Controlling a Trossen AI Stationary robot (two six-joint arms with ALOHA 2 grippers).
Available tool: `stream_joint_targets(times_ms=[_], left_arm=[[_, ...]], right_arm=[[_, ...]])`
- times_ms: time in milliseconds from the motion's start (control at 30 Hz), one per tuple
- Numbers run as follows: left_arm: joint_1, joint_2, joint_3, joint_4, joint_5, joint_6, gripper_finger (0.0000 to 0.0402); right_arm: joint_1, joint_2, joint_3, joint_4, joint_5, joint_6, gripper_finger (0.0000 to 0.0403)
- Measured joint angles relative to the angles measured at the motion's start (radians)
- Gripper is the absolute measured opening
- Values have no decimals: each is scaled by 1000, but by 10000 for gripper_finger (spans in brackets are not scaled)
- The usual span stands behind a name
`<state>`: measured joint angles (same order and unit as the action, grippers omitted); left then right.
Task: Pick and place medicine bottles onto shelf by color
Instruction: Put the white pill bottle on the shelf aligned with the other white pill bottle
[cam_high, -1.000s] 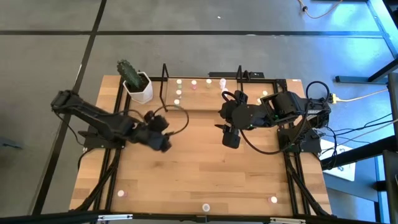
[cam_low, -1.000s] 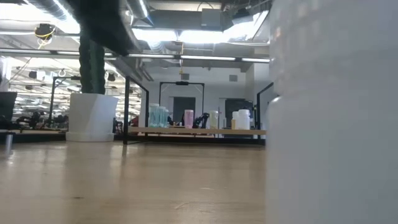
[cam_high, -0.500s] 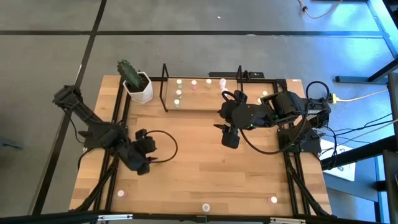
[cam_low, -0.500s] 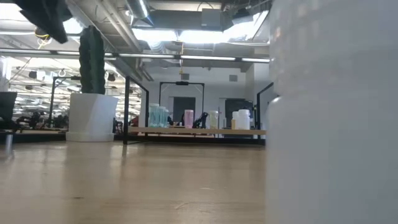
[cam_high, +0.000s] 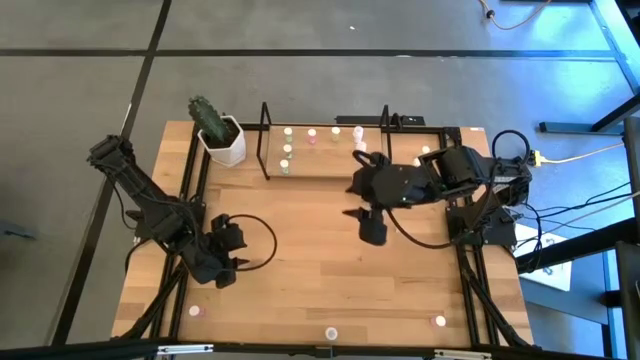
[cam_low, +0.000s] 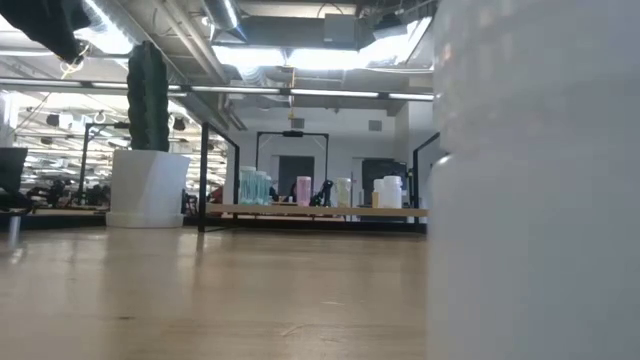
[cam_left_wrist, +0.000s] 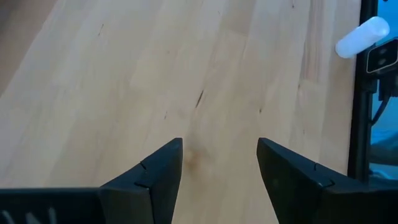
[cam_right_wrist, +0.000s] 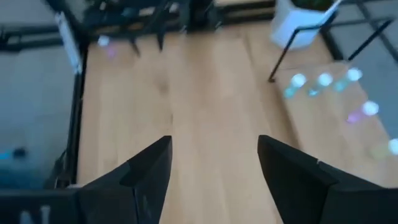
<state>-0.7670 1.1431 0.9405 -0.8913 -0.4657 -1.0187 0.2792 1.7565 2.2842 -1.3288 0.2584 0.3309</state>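
Note:
Several medicine bottles (cam_high: 288, 132) stand on the wooden floor of the wire shelf (cam_high: 325, 168) at the table's far edge; the low view shows the medicine bottles (cam_low: 303, 190) there too. Single bottles stand along the near edge (cam_high: 195, 311), (cam_high: 331, 333), (cam_high: 438, 320). My left gripper (cam_high: 225, 272) hovers open over bare table at the near left; its wrist view shows the left gripper (cam_left_wrist: 219, 162) with nothing between its fingers and a whitish bottle (cam_left_wrist: 364, 36) farther off by the rail. My right gripper (cam_high: 372, 232) hangs open above the table's middle; in its wrist view the right gripper (cam_right_wrist: 214, 162) holds nothing.
A white hexagonal cactus pot (cam_high: 226, 140) stands left of the shelf. Black rails (cam_high: 185, 200) run along both table sides. One bottle (cam_low: 535, 180) stands right against the low camera and blocks its right third. Bare wood lies between the two grippers.
My left gripper has swung from the table's middle toward the near left corner, staying open and holding nothing. My right arm has kept its place; its wrist has turned a little.

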Motion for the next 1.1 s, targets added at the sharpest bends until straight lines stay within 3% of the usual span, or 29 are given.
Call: stream_joint_targets(times_ms=[267, 533, 733, 1100], left_arm=[[-7, 0, 0, 1, -45, -3, 201], [-7, 0, 0, 0, -47, 7, 201], [-7, 0, 0, -17, -47, 43, 201], [-7, 0, 0, -16, -46, 110, 200]], right_arm=[[85, 3, -173, 23, -63, -212, 239], [118, 3, -381, 157, -219, -178, 239], [128, 3, -535, 362, -330, -143, 239], [163, 3, -701, 665, -339, -10, 239]])
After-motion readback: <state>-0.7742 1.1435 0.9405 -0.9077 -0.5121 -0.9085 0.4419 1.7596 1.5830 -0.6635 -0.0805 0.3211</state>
